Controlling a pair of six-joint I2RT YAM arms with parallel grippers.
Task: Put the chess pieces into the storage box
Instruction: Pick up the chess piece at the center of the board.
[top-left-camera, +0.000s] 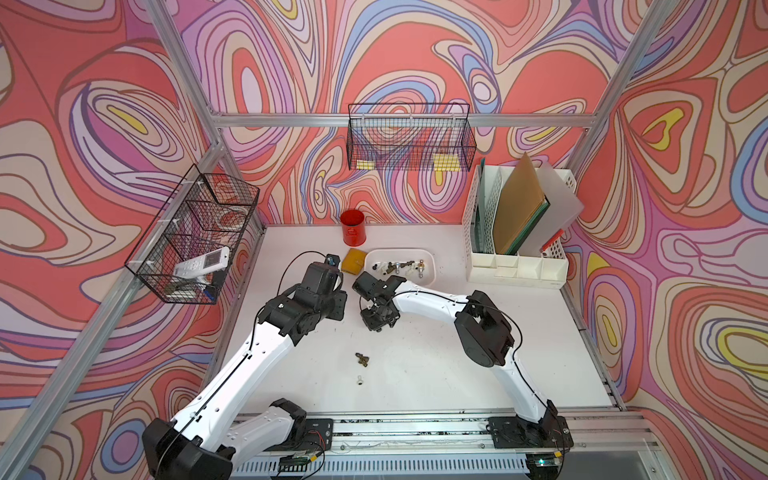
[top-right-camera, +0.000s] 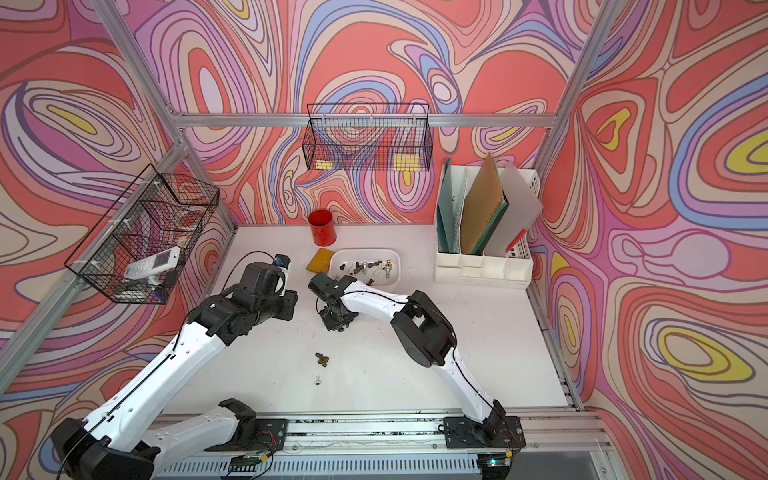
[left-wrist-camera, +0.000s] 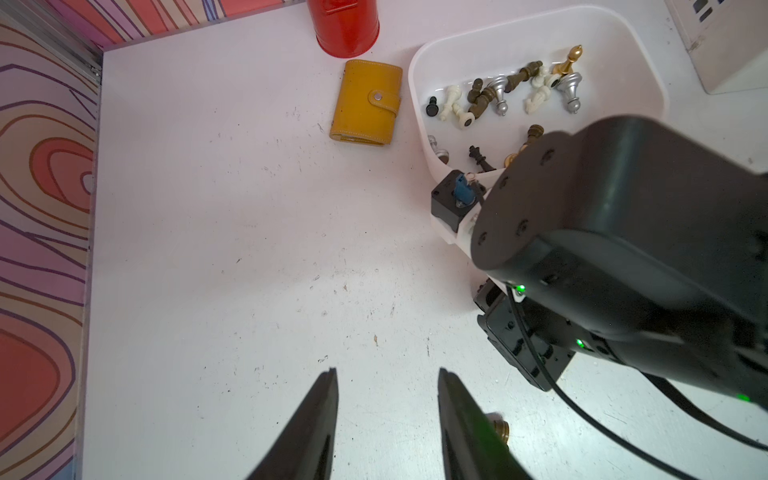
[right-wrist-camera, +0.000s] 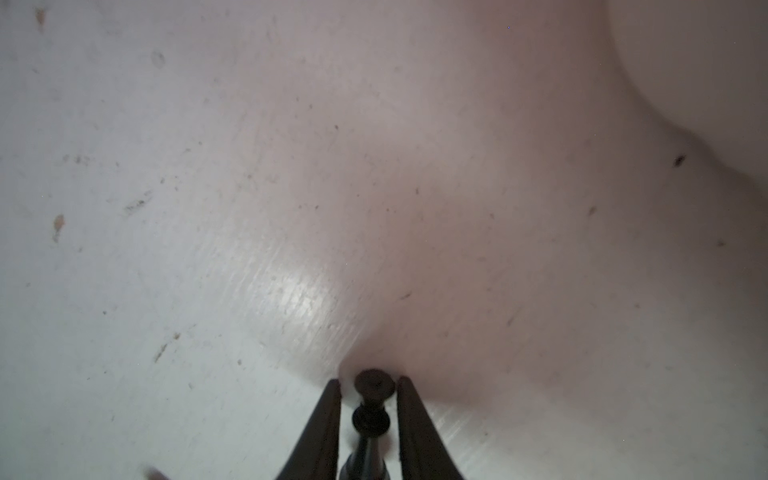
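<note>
The storage box (top-left-camera: 399, 251) (top-right-camera: 365, 251) is a shallow white tub at the back middle, and several chess pieces (left-wrist-camera: 490, 93) lie inside it. On the table in front lie two bronze chess pieces (top-left-camera: 362, 360) (top-right-camera: 321, 360) and a small white one (top-left-camera: 360, 379). My right gripper (right-wrist-camera: 369, 384) (top-left-camera: 376, 322) points down at the table just in front of the box. Its fingers stand part open on either side of a black chess piece (right-wrist-camera: 372, 417). My left gripper (left-wrist-camera: 386, 372) hangs open over bare table, with a bronze piece (left-wrist-camera: 500, 430) just outside one finger.
A red cup (top-left-camera: 352, 232) and a yellow wallet (top-left-camera: 353, 261) stand left of the box. A tall white file organiser (top-left-camera: 515, 249) is at the back right. Wire baskets hang on the left wall (top-left-camera: 195, 237) and the back wall (top-left-camera: 409, 137).
</note>
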